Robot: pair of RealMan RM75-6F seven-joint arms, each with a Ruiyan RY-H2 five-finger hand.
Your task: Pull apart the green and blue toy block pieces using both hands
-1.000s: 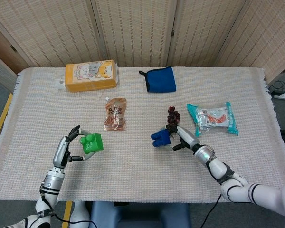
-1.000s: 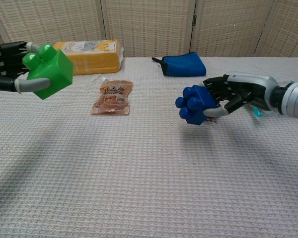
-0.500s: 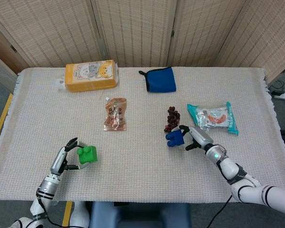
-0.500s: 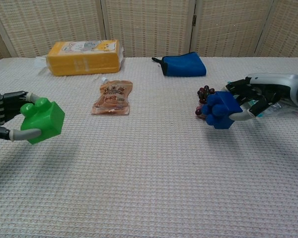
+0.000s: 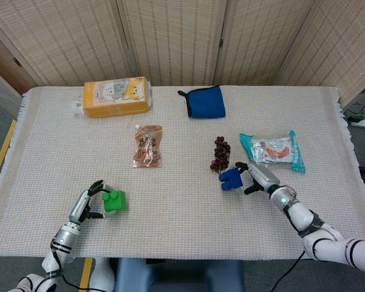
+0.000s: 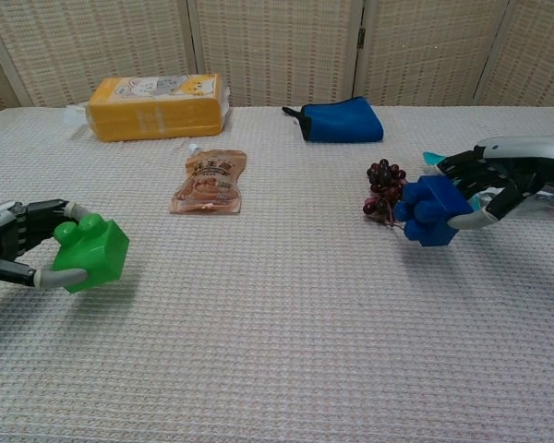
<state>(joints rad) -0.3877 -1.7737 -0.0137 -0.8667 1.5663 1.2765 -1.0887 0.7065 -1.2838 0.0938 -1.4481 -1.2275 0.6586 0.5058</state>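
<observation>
The left hand (image 6: 18, 247) is gripping the green block (image 6: 92, 253), its fingers (image 6: 54, 210) reaching behind the far side while the thumb is pressing along the lower front edge. In the head view the same hand (image 5: 85, 207) is sitting at the near left part of the table (image 5: 182, 225), with the green block (image 5: 113, 201) just to its right, low over the cloth; whether the block is touching the cloth cannot be told.

The right hand (image 6: 499, 180) is holding the blue block (image 6: 430, 209), its dark fingers wrapping around the back and top of it and the thumb reaching under the near edge, with the studs facing toward the middle of the table. In the head view this hand (image 5: 260, 177) is lying at the right of centre, and the blue block (image 5: 232, 179) is sitting just beside a bunch of dark grapes (image 5: 219, 152), close below it.

The two blocks are separate and well apart, one in each hand. Farther back, a brown pouch (image 5: 148, 146) is lying between them, an orange box (image 5: 116, 96) is resting at the far left, a blue bag (image 5: 205, 101) is lying at the far middle, and a teal snack packet (image 5: 272, 150) is lying near the right hand.
</observation>
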